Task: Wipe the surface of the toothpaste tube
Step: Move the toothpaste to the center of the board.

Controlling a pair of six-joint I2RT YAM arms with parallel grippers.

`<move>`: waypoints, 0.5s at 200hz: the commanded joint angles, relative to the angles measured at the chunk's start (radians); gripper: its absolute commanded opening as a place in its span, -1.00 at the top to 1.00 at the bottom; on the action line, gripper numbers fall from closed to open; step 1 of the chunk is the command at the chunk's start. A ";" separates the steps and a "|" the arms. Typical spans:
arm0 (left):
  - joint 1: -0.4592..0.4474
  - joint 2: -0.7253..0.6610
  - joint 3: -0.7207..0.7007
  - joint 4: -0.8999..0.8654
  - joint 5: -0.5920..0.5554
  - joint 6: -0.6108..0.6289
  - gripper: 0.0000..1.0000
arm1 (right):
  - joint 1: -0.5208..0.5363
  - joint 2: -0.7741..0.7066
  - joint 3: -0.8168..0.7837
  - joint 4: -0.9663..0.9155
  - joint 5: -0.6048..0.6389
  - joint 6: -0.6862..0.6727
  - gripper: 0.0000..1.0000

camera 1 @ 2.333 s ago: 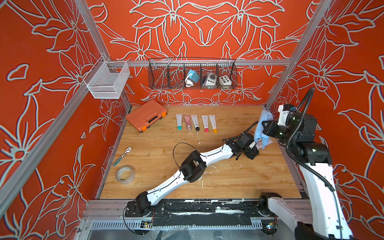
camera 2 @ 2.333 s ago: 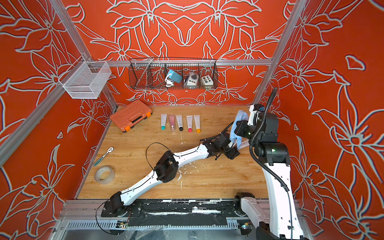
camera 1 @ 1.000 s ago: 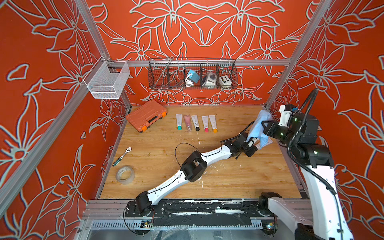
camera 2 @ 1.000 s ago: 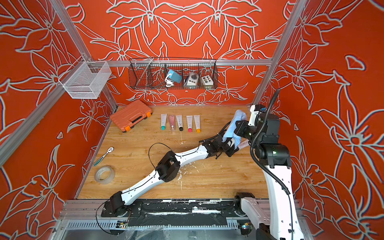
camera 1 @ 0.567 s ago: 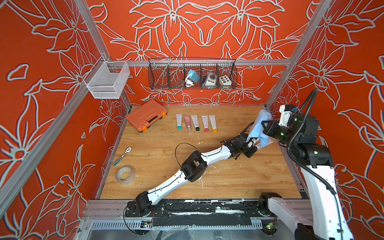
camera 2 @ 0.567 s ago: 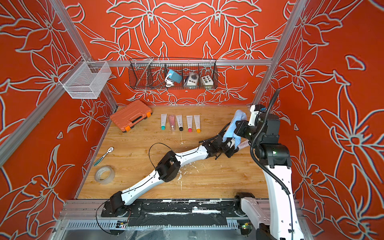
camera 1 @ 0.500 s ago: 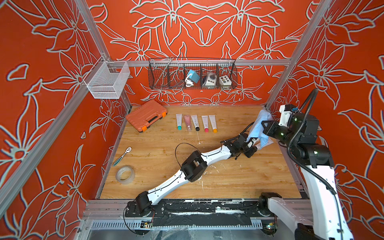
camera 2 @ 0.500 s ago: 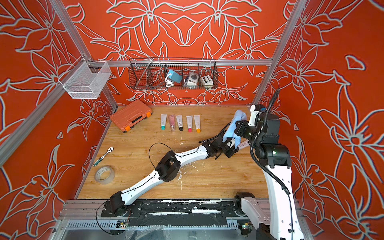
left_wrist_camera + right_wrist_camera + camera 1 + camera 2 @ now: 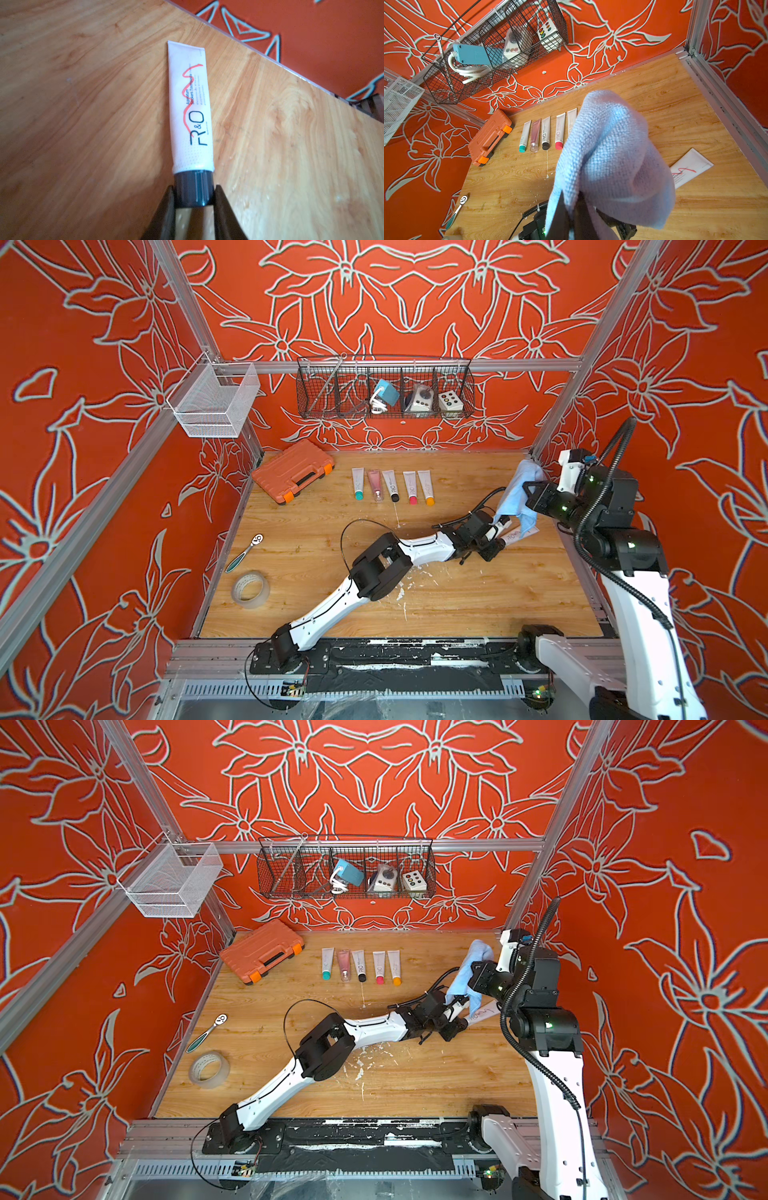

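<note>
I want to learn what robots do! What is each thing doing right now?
Toothpaste tube: lying flat, capped, red scribble on it.
Left gripper: jaws shut on the tube's cap.
Blue cloth: bunched, hanging.
Right gripper: jaws shut on the cloth.
Orange case: closed.
Five other tubes: capped, lying in a row.

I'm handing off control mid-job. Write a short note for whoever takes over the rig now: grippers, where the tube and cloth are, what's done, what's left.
Left gripper: shut on the dark cap of the toothpaste tube, which lies flat on the table near its right edge.
Right gripper: shut on the blue cloth, hanging by the tube's cap end; the left wrist view shows no cloth on the tube.
Done: tube pinned, cloth in hand.
Left: lower the cloth and wipe along the tube; its red squiggle is unwiped.
</note>
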 commanded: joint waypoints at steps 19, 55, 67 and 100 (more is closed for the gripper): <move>0.030 -0.204 -0.242 0.102 -0.011 0.008 0.58 | -0.006 -0.031 -0.014 0.013 -0.026 0.017 1.00; 0.050 -0.373 -0.498 0.147 -0.048 0.003 0.60 | -0.007 -0.039 -0.036 0.009 -0.028 0.002 1.00; 0.054 -0.433 -0.580 0.154 -0.062 -0.004 0.59 | -0.007 -0.042 -0.050 0.012 -0.031 -0.002 1.00; 0.057 -0.622 -0.826 0.152 -0.108 -0.019 0.59 | -0.007 -0.043 -0.082 0.019 -0.079 -0.003 1.00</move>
